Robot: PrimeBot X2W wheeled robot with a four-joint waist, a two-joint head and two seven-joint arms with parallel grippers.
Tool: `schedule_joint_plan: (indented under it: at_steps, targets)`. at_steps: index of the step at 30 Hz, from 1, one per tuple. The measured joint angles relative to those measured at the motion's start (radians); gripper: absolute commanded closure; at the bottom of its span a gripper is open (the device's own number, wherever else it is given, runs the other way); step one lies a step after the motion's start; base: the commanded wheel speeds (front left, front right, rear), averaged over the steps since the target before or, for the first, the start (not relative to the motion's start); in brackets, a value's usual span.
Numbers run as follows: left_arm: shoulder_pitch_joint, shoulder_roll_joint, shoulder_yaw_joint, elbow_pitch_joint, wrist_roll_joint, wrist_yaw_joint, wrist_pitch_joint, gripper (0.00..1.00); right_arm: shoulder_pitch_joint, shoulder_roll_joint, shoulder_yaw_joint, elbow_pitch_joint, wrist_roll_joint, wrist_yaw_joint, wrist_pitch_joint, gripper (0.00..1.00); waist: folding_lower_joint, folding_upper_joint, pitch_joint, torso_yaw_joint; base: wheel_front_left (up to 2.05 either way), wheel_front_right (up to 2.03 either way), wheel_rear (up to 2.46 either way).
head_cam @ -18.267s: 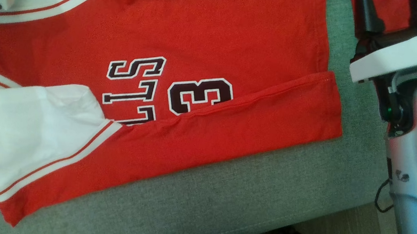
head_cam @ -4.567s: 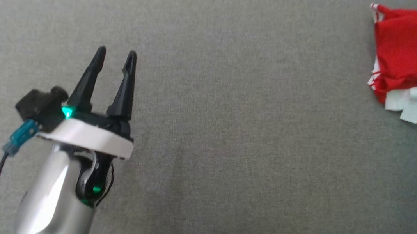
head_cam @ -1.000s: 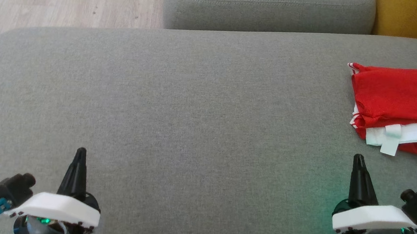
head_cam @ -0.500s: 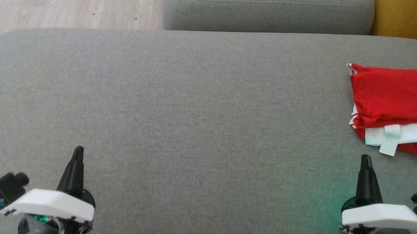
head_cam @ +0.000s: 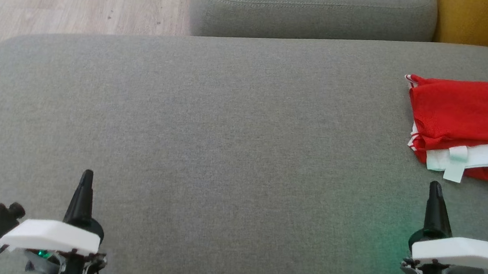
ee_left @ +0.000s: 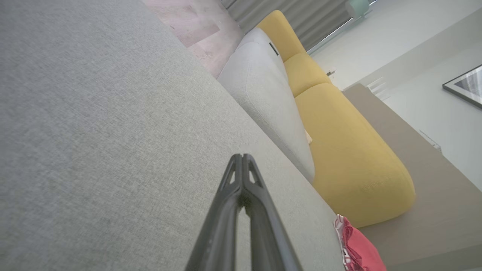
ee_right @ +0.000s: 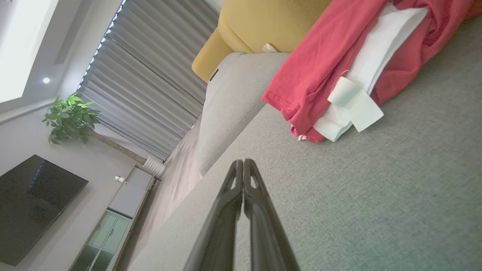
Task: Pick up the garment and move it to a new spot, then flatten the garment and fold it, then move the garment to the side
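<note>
While the folded garment (head_cam: 467,112) is lying at the far right of the grey couch seat (head_cam: 226,130), both tools are sitting low in the head view, clear of the cloth. The left tool (head_cam: 86,176) is pressing its two fingers together with nothing between them, well apart from the garment. The right tool (head_cam: 435,188) is likewise closed and empty, and its tip is pointing toward the garment's near edge without touching it.

The garment is presenting as a red bundle with white panels layered inside. Judging by its drape, it is light, soft and limp, so it is likely to sag and unfold if lifted by a single layer. A hold pinching all layers together along the folded edge, preferably with one tool at each end, is looking like the safer choice.

A white tag (head_cam: 454,168) is protruding from the near edge, and it is looking too flimsy to serve as a grip point. No writing or brand is reading legibly on the tag or the cloth.
</note>
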Motion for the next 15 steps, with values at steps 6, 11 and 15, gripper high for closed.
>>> schedule_joint_plan:
  at_steps: [6, 11, 15]
  targets:
    - [-0.015, 0.000, 0.005, 0.001, -0.069, -0.006, 0.021, 1.00, 0.000, 0.000, -0.015, -0.008, 0.073, 0.000, 0.020, 1.00, 0.0000, 0.0000, -0.002, -0.001, 0.00, 0.00, 0.00]
    - [-0.015, 0.000, 0.011, 0.002, -0.118, -0.007, 0.034, 1.00, 0.000, 0.000, -0.022, -0.015, 0.124, 0.000, 0.031, 1.00, 0.0000, 0.0000, -0.003, -0.001, 0.00, 0.00, 0.00]
    - [-0.015, 0.000, 0.021, 0.002, -0.148, -0.007, 0.042, 1.00, 0.000, 0.000, -0.026, -0.016, 0.156, 0.000, 0.040, 1.00, 0.0000, 0.0000, -0.003, -0.002, 0.00, 0.00, 0.00]
